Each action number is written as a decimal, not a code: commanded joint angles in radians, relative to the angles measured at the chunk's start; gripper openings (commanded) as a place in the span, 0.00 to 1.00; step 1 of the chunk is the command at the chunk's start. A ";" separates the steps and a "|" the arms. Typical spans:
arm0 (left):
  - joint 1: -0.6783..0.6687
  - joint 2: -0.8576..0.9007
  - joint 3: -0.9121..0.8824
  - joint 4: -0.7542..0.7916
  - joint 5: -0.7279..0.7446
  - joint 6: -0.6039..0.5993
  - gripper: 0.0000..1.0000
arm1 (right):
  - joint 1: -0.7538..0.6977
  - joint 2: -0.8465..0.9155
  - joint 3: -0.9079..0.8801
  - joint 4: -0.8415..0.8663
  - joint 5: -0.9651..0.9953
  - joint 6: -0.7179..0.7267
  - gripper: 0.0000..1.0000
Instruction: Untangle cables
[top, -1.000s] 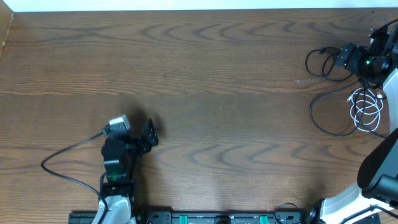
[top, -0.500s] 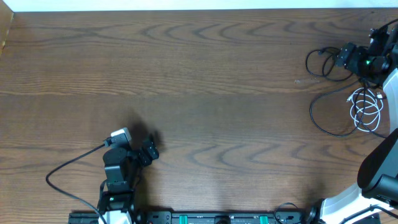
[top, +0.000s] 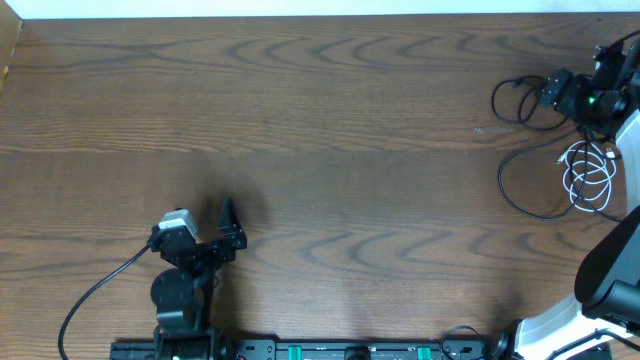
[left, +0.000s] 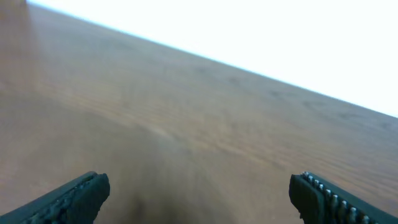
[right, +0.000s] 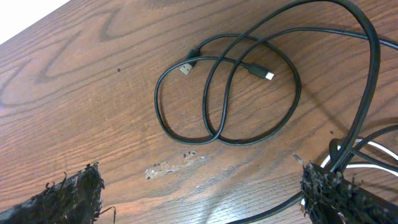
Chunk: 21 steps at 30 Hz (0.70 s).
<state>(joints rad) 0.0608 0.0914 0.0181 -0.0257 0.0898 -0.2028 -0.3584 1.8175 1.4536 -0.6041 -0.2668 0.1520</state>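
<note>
The cables lie at the far right of the table. A thin black cable (top: 512, 101) is coiled in small loops, a second black cable (top: 518, 192) curves in a wide loop below it, and a white cable (top: 590, 175) is coiled beside that. My right gripper (top: 545, 94) is open and empty at the small black coil. In the right wrist view the black coil (right: 224, 93) with its two plug ends lies just ahead of the open jaws (right: 205, 199). My left gripper (top: 230, 228) is open and empty at the front left, seeing only table (left: 199, 196).
A thicker black cable (right: 368, 68) runs down the right side of the right wrist view, with a bit of white cable (right: 367, 157) beside it. The left arm's own black wire (top: 100, 285) loops on the table at front left. A scuff mark (right: 177, 165) is on the wood.
My left arm has pulled back toward the front edge and left, and its gripper has turned. The right arm and the cables have not moved.
</note>
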 joint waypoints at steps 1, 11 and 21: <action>-0.018 -0.077 -0.014 -0.041 0.002 0.122 0.98 | 0.006 0.002 0.005 0.002 -0.005 -0.003 0.99; -0.100 -0.090 -0.014 -0.049 -0.088 0.214 0.98 | 0.005 0.002 0.005 0.002 -0.005 -0.003 0.99; -0.100 -0.090 -0.014 -0.048 -0.095 0.247 0.98 | 0.006 0.002 0.005 0.002 -0.005 -0.003 0.99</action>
<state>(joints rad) -0.0349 0.0116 0.0196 -0.0303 0.0277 0.0216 -0.3584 1.8175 1.4536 -0.6041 -0.2668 0.1520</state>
